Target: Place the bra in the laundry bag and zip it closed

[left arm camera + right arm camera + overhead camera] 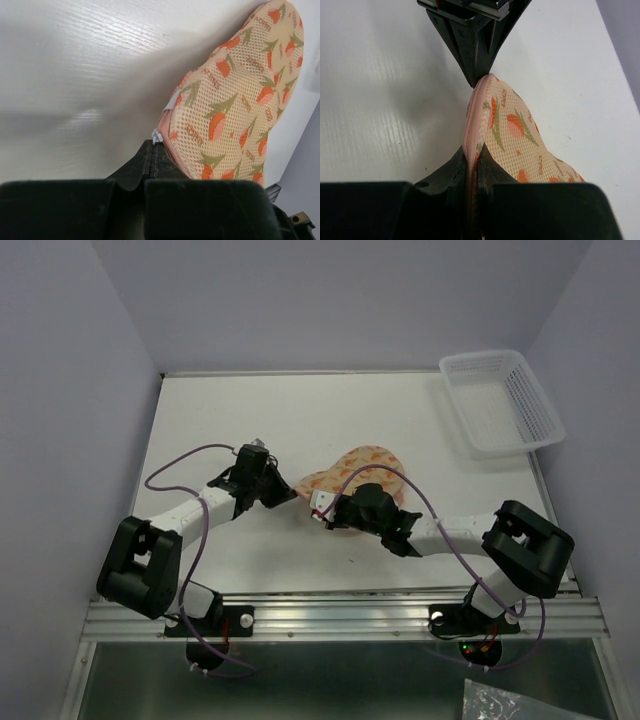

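- Top external view: the laundry bag (367,462) lies near mid-table (300,410), stretched between the left gripper (288,495) and the right gripper (320,512). A white lattice basket (500,405) stands well apart at the far right corner. The bra shows in no view; it is judged to be inside, but this cannot be confirmed.
- Left wrist view: the left claw is clenched at the bag's end, apparently nipping thin fabric beside a small white zip tab (157,136). The peach mesh with its orange print looks light, soft and limp, likely to crumple unless held taut.
- Right wrist view: the right claw grasps the pink zip edge (475,110), which is raised as a ridge. This view shows both claws facing each other along that edge, which is judged the best place to hold. Whether the zip is fully closed cannot be told.
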`<state>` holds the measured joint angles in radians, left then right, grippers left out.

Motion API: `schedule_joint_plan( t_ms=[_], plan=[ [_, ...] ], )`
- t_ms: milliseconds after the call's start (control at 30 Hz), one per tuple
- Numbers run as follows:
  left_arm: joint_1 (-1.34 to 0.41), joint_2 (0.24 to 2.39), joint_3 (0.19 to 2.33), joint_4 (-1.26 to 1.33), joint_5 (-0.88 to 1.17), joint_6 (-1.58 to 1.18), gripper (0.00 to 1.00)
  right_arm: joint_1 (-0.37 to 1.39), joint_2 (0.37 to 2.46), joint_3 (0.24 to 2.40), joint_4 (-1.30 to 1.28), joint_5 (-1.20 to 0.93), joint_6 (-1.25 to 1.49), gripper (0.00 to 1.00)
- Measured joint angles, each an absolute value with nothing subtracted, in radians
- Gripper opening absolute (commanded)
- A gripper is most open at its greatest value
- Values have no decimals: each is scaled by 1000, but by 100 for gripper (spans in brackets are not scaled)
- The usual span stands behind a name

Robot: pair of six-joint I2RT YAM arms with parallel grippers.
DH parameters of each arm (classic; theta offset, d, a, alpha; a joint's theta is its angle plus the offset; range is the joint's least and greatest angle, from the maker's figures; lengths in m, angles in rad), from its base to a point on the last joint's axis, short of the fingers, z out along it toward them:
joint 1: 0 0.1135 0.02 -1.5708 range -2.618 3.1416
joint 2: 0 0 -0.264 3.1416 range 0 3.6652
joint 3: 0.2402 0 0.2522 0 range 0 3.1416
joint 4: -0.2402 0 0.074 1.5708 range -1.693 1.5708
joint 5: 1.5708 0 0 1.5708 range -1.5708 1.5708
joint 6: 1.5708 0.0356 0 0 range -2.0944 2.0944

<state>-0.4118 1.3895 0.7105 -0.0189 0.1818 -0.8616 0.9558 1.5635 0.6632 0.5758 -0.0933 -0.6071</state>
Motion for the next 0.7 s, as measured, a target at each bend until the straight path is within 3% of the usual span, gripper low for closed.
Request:
schedule_joint_plan(
  t_ms=[700],
  plan=[
    [-405, 1442, 683, 175, 457, -842, 0, 936, 1221, 519, 449, -176, -591, 1]
  ],
)
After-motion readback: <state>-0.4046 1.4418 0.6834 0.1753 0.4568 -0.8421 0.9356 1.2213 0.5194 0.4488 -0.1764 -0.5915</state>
